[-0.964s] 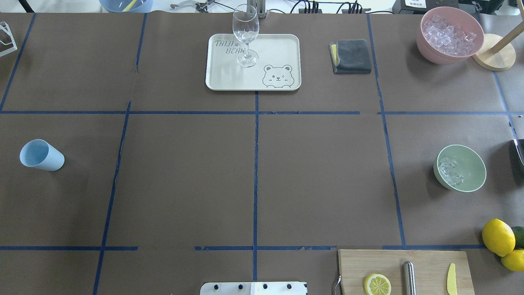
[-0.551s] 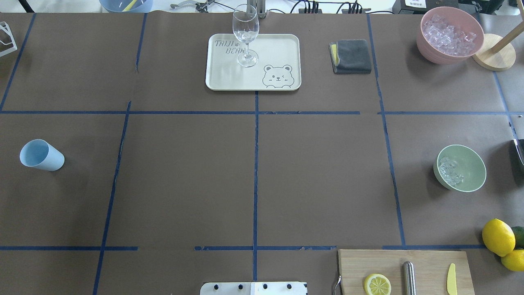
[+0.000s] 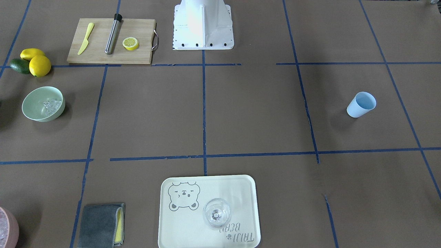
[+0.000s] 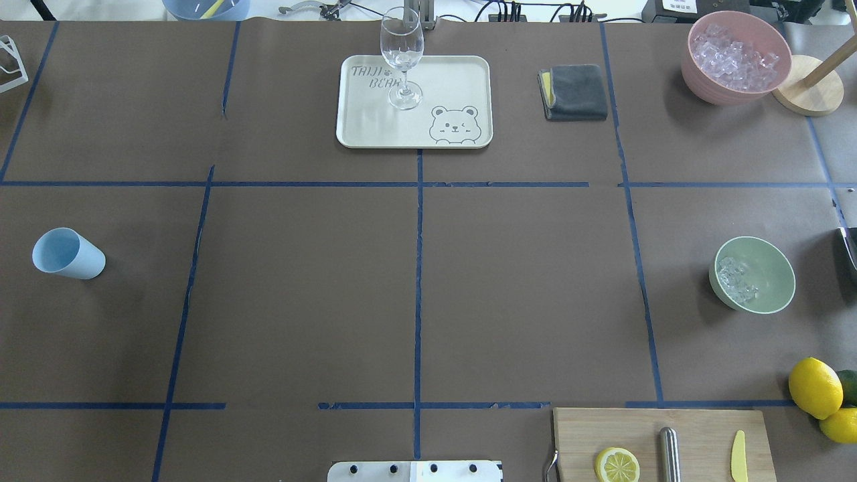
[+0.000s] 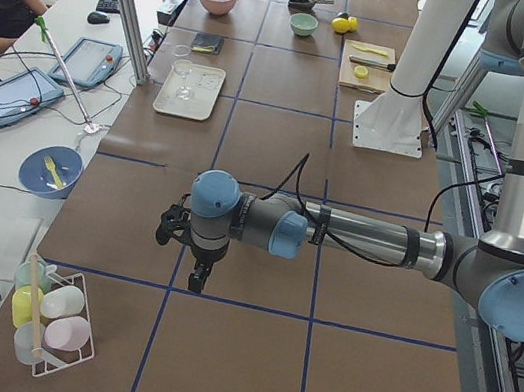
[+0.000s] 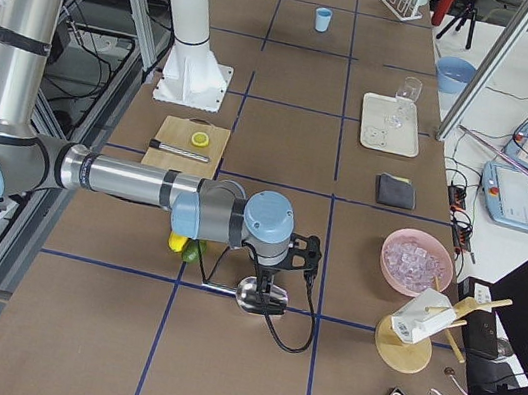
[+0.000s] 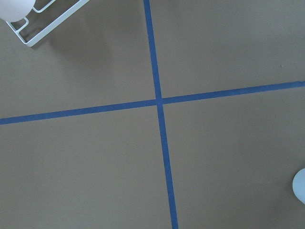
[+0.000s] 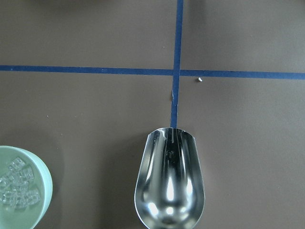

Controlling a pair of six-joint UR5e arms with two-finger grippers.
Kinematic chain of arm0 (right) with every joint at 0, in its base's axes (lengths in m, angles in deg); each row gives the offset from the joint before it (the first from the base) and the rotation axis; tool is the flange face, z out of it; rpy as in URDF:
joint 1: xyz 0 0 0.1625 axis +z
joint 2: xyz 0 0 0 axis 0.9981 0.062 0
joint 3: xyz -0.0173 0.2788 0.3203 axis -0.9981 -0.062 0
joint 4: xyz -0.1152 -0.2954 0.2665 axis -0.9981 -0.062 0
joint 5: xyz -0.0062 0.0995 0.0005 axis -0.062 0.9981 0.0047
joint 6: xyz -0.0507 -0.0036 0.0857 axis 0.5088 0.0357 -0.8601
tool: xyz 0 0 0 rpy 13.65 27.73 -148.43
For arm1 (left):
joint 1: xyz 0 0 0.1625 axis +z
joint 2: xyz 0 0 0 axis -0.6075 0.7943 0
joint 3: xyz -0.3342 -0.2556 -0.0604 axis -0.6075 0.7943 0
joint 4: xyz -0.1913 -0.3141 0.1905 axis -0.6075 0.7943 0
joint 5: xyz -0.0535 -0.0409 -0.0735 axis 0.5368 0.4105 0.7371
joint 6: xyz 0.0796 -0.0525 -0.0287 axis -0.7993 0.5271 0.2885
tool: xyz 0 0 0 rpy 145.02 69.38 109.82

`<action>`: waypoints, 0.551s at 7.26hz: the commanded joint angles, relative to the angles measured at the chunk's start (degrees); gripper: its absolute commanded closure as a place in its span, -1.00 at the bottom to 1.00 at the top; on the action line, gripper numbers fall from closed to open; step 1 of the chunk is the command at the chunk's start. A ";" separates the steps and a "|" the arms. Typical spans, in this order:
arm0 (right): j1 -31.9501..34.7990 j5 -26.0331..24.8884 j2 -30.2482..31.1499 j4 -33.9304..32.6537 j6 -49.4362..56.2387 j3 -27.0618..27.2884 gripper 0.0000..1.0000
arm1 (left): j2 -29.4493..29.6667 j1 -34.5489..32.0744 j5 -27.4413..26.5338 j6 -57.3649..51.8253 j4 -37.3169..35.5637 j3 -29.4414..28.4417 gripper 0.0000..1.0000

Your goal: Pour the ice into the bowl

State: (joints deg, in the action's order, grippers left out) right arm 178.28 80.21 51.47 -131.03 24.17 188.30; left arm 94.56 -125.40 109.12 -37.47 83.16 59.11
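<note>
Ice (image 4: 736, 281) in mint bowl (image 4: 771, 271), more heaped in pink container (image 4: 699, 87)

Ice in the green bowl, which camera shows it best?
Overhead: all the ice sits unobstructed in the bowl. Front view shows it smaller; right wrist crops it at the frame edge; side views resolve none.

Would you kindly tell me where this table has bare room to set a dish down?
The widest bare patch is the middle, between the light blue cup and the mint-green bowl, nearer the robot than the tray. Crowded: the robot's right side, where pink bowl, cloth, lemons and cutting board sit.
</note>
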 commanded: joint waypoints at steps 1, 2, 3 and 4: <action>0.00 -0.05 -0.10 0.18 0.00 -0.17 -1.00 | 0.09 -0.16 -0.01 0.00 -0.02 -0.01 -1.00; 0.00 -0.05 -0.10 0.26 -0.09 -0.26 -1.00 | 0.09 -0.25 -0.01 0.00 0.07 0.08 -1.00; 0.00 -0.05 -0.10 0.44 -0.09 -0.26 -1.00 | 0.09 -0.25 -0.01 0.00 0.07 0.08 -1.00; 0.00 0.03 -0.10 0.44 -0.09 -0.09 -1.00 | 0.17 -0.25 -0.01 0.00 0.16 0.08 -1.00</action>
State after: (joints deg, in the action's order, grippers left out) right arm 178.29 80.17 51.38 -130.67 24.10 188.10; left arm 94.67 -125.62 109.11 -37.47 83.24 59.18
